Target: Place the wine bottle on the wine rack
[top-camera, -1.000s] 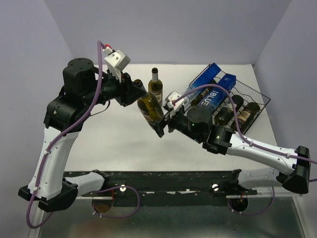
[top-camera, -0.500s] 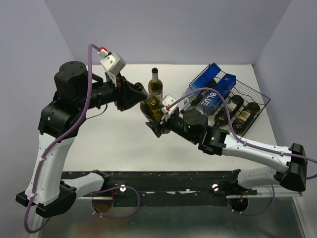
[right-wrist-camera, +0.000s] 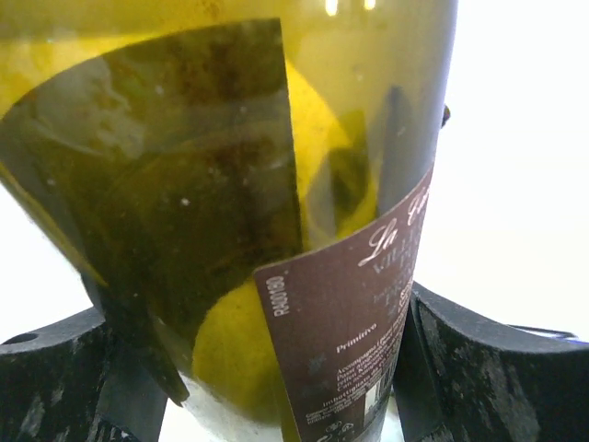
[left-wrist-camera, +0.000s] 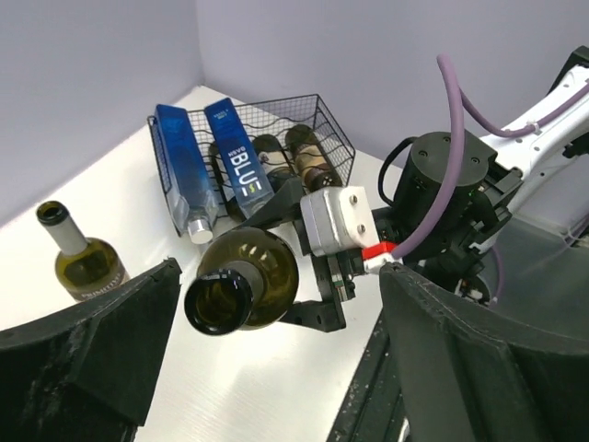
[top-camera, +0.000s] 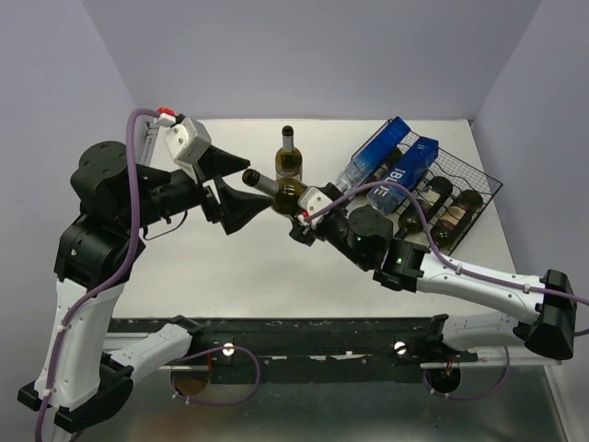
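Observation:
The wine bottle (top-camera: 282, 191), green glass with a dark label, hangs tilted over the table's middle, neck pointing left. My right gripper (top-camera: 299, 214) is shut on its body; in the right wrist view the bottle (right-wrist-camera: 230, 184) fills the gap between both fingers (right-wrist-camera: 497, 368). My left gripper (top-camera: 247, 182) is open, its wide jaws apart on either side of the neck without touching it. The left wrist view looks straight at the bottle's mouth (left-wrist-camera: 221, 299). The black wire wine rack (top-camera: 474, 175) sits at the back right, also seen in the left wrist view (left-wrist-camera: 322, 124).
A second wine bottle (top-camera: 288, 158) stands upright behind the held one, also seen at the left wrist view's left edge (left-wrist-camera: 81, 265). The rack holds two blue bottles (top-camera: 391, 152) and dark bottles (top-camera: 442, 207). Purple walls close in the table.
My left gripper has opened around the bottle's neck. My right gripper has closed on the bottle's body, and the bottle now lies flatter.

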